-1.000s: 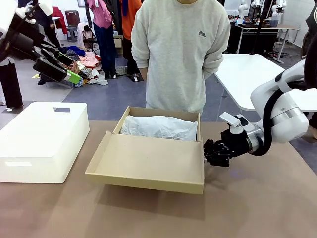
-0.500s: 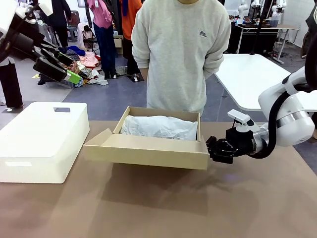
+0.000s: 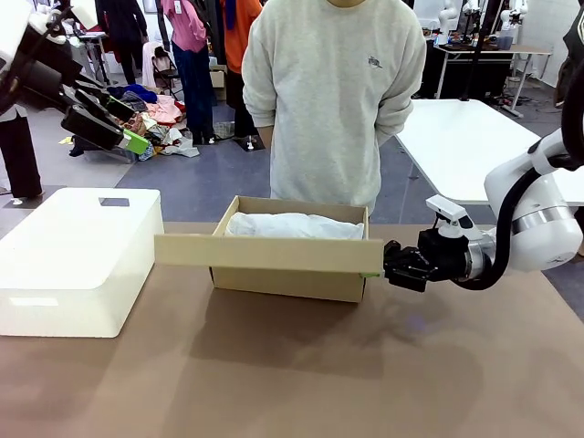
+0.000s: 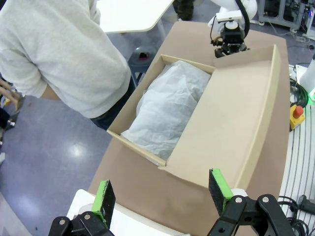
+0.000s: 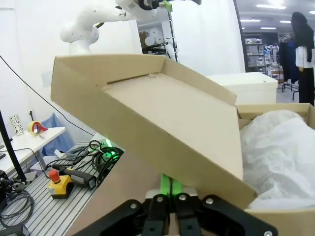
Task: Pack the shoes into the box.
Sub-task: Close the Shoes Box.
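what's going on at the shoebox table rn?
The right gripper is shut on the corner of the box's flap lid, holding it roughly level at rim height. The box shows white tissue paper inside. The left gripper hangs open, high above the white bin. A person stands behind, hands back.

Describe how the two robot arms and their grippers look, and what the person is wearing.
Both arms are glossy white. The right arm carries a black cable looping to its black right gripper. The left gripper is black with bright green pads. The person wears a light grey sweatshirt with a small chest logo.
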Available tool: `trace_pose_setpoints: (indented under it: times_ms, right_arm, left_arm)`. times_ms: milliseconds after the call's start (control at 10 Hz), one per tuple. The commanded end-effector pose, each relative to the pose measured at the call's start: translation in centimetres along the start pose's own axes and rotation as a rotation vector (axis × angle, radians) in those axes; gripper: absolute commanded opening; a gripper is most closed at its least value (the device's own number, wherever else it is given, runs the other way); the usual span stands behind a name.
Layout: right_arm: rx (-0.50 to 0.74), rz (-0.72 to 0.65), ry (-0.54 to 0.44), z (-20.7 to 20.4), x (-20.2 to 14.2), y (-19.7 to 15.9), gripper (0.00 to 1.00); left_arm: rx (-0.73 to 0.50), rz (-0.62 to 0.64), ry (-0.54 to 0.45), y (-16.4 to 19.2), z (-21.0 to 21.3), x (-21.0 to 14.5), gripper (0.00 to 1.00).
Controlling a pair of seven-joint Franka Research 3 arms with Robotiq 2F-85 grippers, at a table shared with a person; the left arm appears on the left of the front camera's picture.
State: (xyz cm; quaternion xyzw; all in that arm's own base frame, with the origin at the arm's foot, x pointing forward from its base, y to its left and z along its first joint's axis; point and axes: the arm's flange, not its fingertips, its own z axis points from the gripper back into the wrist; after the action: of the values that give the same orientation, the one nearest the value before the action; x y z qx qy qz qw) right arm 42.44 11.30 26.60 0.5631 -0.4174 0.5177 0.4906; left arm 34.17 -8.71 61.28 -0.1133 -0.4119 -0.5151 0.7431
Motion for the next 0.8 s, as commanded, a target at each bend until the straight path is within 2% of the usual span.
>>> trace_pose_setpoints:
  times_ms: [0, 400, 700]
  right_arm:
    - [-0.053, 0.049, -0.040, -0.1, 0.8, 0.5, 0.00]
    - [-0.115, 0.096, -0.061, 0.2, 2.7, -0.5, 0.00]
    - [-0.168, 0.100, -0.028, 0.9, 4.4, -2.3, 0.00]
  left_arm:
    - [-0.015, -0.013, -0.012, 0.1, 0.0, -0.2, 1.00]
    - [-0.015, -0.013, -0.012, 0.1, 0.0, -0.2, 1.00]
    - [-0.015, -0.013, -0.012, 0.1, 0.0, -0.2, 1.00]
